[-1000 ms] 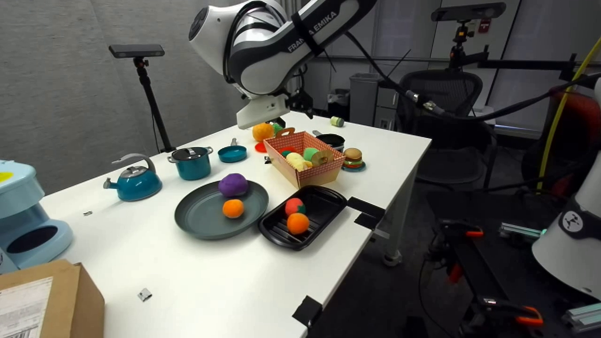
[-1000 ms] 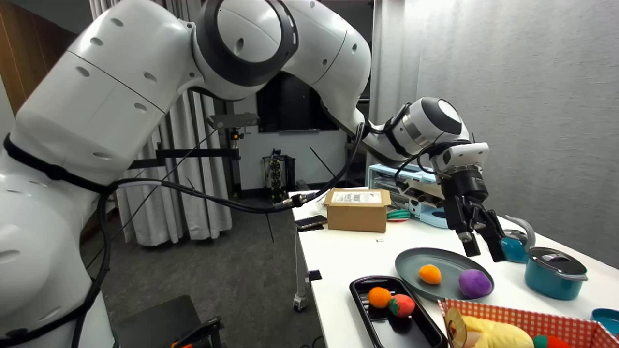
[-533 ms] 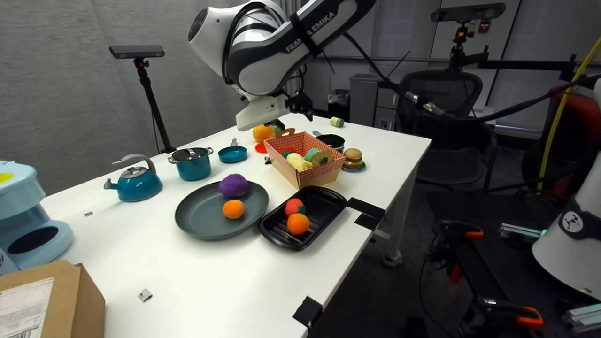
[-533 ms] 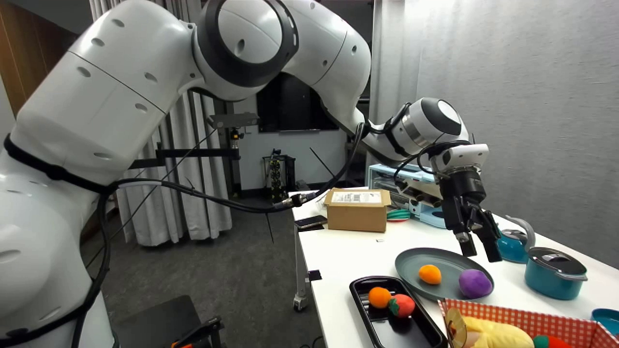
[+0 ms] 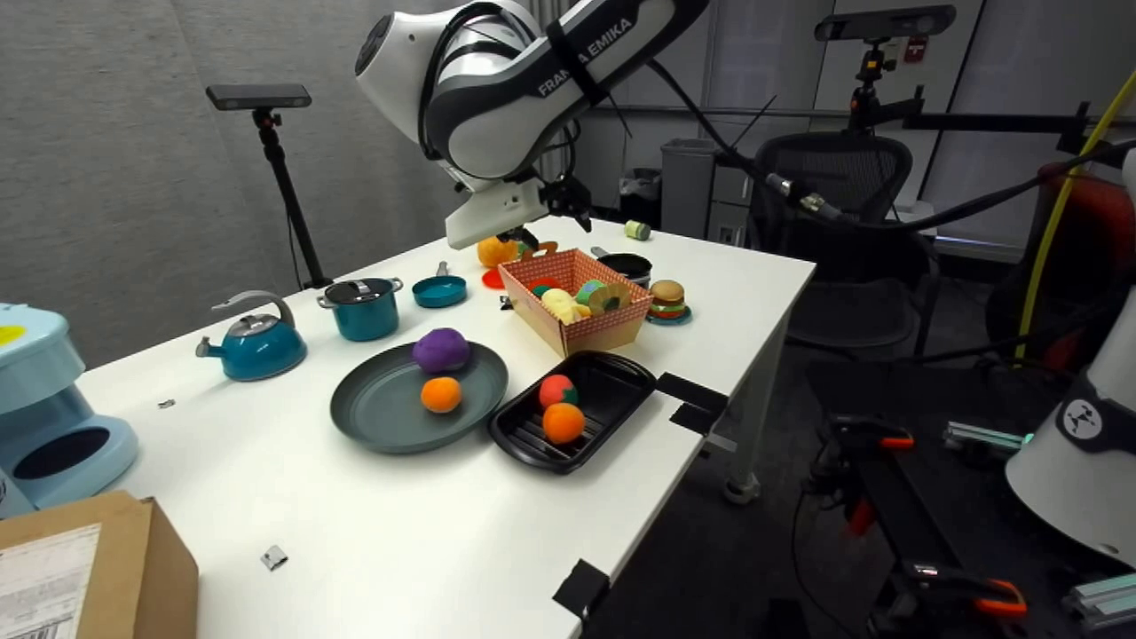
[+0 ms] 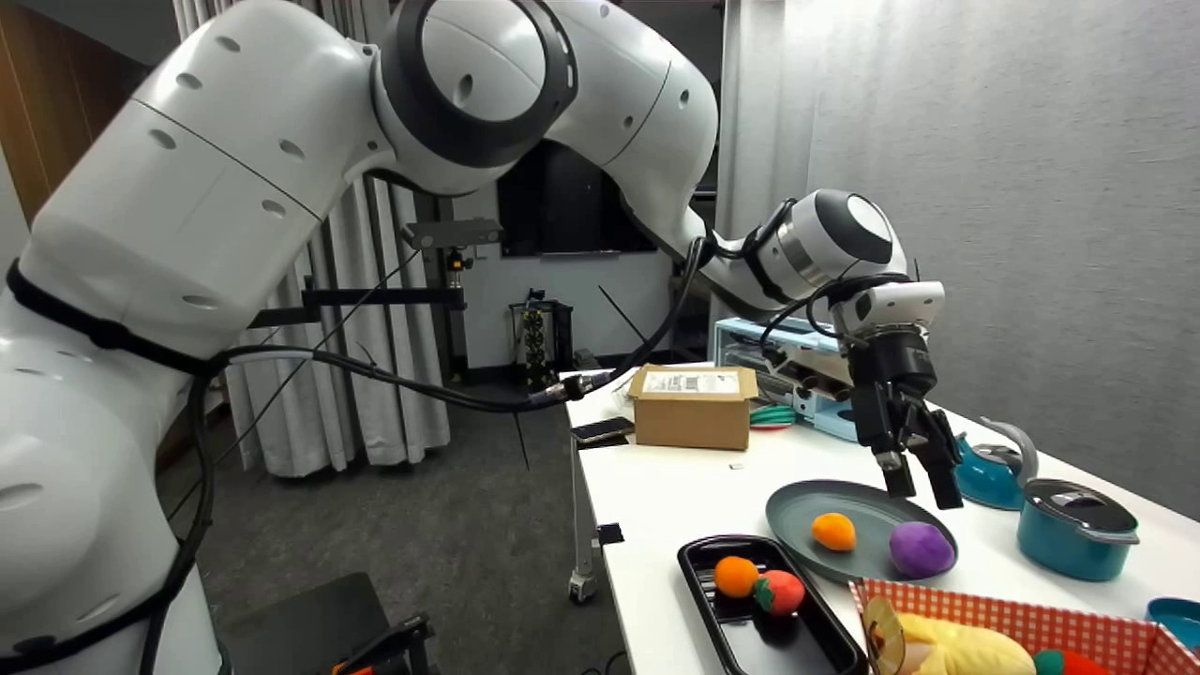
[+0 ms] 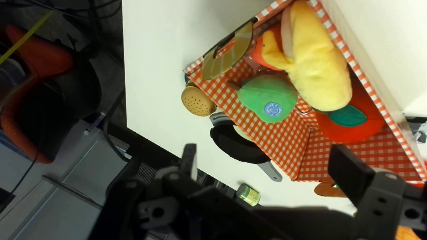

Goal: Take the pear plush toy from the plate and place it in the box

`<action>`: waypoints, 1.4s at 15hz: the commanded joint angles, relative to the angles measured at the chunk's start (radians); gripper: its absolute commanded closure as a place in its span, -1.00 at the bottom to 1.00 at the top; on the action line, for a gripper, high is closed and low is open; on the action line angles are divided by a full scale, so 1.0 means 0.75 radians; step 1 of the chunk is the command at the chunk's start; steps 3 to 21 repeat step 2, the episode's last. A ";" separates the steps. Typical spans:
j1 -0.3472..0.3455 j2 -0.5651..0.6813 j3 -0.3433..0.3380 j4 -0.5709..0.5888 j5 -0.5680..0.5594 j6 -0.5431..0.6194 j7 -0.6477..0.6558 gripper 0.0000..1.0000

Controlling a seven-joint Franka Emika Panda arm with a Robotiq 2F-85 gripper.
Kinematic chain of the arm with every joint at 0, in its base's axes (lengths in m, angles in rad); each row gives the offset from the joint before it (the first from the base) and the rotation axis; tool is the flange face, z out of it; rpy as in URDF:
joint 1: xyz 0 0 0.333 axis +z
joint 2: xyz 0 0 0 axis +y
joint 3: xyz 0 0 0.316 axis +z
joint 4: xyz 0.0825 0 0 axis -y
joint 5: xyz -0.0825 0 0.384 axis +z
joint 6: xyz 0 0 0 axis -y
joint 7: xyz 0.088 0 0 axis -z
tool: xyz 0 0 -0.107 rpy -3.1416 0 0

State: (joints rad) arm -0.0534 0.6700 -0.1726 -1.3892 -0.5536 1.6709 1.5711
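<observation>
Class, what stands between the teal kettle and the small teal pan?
A lidded teal pot stands between the kettle and the teal pan in both exterior views.

"What lettering can you read?"
"On my arm (image 5: 524,105): FRAN, a black strap (image 5: 576,62), then A EMIKA."
"Anything else?"
"Not clearly: the blue badge (image 7: 273,109) on the pear plush toy (image 7: 258,93), the white label (image 5: 44,577) on the carton (image 5: 171,568), the jar (image 7: 248,194), the red sign (image 5: 915,48)."

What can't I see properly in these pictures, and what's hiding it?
Wrist view: on the green pear plush toy, the round blue badge has writing too small to read.
Wrist view: round red green-leafed toy, partly hidden by the long yellow plush toy.
In an exterior view: the rectangular orange-checked cardboard box, cut off by the bottom edge.
</observation>
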 commanded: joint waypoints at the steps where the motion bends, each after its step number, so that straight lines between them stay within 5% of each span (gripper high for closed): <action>1: 0.024 0.004 -0.034 0.002 0.019 0.004 -0.011 -1.00; 21: 0.024 0.004 -0.034 0.002 0.019 0.004 -0.011 -1.00</action>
